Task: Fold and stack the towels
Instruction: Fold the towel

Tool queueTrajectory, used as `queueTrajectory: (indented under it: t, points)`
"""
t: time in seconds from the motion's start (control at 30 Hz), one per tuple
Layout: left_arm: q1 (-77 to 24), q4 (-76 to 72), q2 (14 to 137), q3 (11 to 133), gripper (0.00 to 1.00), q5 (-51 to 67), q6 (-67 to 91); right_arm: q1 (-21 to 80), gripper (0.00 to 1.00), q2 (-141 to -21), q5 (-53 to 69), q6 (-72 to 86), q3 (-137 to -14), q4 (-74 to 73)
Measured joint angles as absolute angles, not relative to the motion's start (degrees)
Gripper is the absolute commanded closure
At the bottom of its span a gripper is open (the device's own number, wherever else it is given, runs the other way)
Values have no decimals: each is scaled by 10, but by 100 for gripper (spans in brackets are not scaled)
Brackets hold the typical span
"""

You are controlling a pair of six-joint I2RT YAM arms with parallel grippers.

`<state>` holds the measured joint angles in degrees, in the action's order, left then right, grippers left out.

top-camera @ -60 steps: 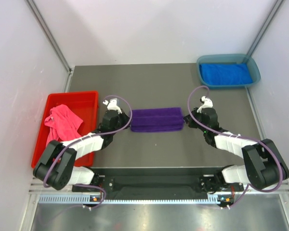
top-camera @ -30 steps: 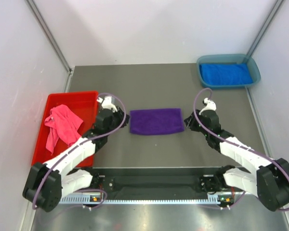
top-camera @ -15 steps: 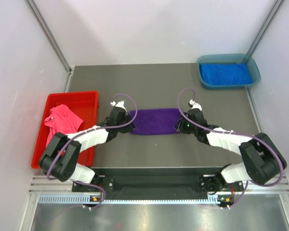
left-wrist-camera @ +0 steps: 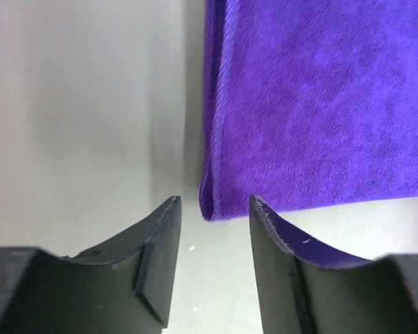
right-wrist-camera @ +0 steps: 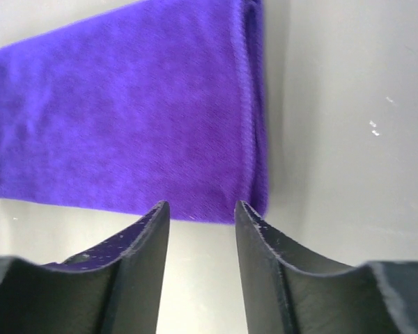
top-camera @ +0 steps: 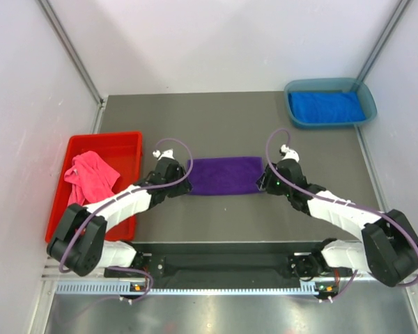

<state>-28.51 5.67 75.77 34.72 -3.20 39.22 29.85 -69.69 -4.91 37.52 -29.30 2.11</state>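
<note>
Left hand (left-wrist-camera: 214,203) opened, purple towel (top-camera: 224,175) seemingly released

ok so wrist cam is looking pretty much straight down. purple towel (left-wrist-camera: 320,104) fills the upper right, lying flat on the grey tabletop (left-wrist-camera: 83,104), w/ a stitched hem running down its left edge. its bottom-left corner looks doubled up, more than one layer there afaict. the left gripper (left-wrist-camera: 214,202) comes in from the bottom, two dark fingers (left-wrist-camera: 157,257) spread apart w/ nothing pinched between them, just bare tabletop in the gap. that towel corner sits right above the gap, closer to the right-hand fingertip, can't tell if it's actually touching tho. tabletop's a bit shiny, w/ a soft shadow along the towel's left edge
</note>
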Motion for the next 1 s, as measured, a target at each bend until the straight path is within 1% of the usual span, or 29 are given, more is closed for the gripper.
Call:
queueTrajectory:
  t: [0.03, 0.17, 0.23, 0.37, 0.53, 0.77, 0.87, 1.0]
  points:
    - [-285, 65, 754, 347, 50, -35, 399, 298, 53, -693, -51, 375, -290, 18]
    - [-285, 73, 742, 331, 46, -35, 426, 290, 49, -684, -52, 376, -274, 7]
    - [-285, 70, 738, 317, 46, -33, 439, 284, 45, -684, -51, 376, -268, 3]
    - [-285, 52, 737, 295, 47, -22, 465, 276, 43, -684, -47, 378, -265, 7]
    - [-285, -6, 749, 279, 51, -9, 500, 269, 44, -703, -33, 388, -259, 27]
    - [-285, -62, 748, 254, 51, -6, 532, 268, 45, -723, -12, 411, -237, 70]
    - [-285, -72, 741, 244, 52, -6, 540, 268, 48, -725, -8, 418, -231, 85]
    - [-285, -73, 714, 224, 52, 6, 544, 267, 48, -726, -4, 425, -228, 91]
